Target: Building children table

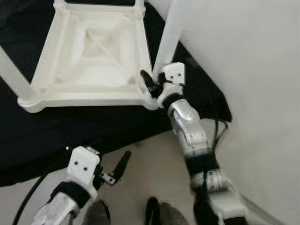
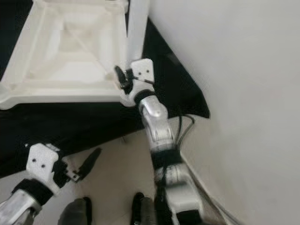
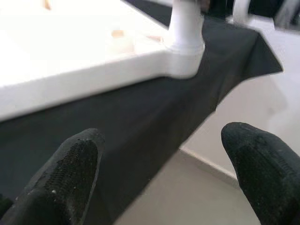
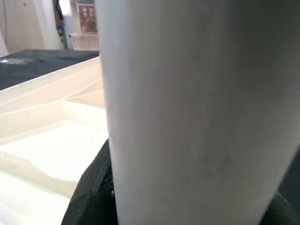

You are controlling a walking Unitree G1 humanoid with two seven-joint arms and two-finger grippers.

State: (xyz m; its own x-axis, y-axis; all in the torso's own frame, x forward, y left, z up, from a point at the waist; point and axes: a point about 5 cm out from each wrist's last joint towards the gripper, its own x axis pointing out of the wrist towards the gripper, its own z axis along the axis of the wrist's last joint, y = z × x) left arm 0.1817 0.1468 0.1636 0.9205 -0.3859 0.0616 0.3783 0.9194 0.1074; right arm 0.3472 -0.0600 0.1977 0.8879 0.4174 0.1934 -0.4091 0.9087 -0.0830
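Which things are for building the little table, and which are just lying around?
For the job:
- upside-down white tabletop
- white leg in the right tool
- open left tool, hanging idle

Just there:
- black cloth
- pale floor
- white wall

Black cloth point(image 1: 84, 131) spread over a work table, its corner ending near a plain white wall point(image 1: 253, 51). Pale beige floor point(image 1: 154, 173) bare beside the cloth's near edge. Skirting strip point(image 1: 267, 208) runs along the wall's foot. Light even and soft. Beyond the cloth, blurred furniture point(image 4: 86, 21) (too indistinct to identify).
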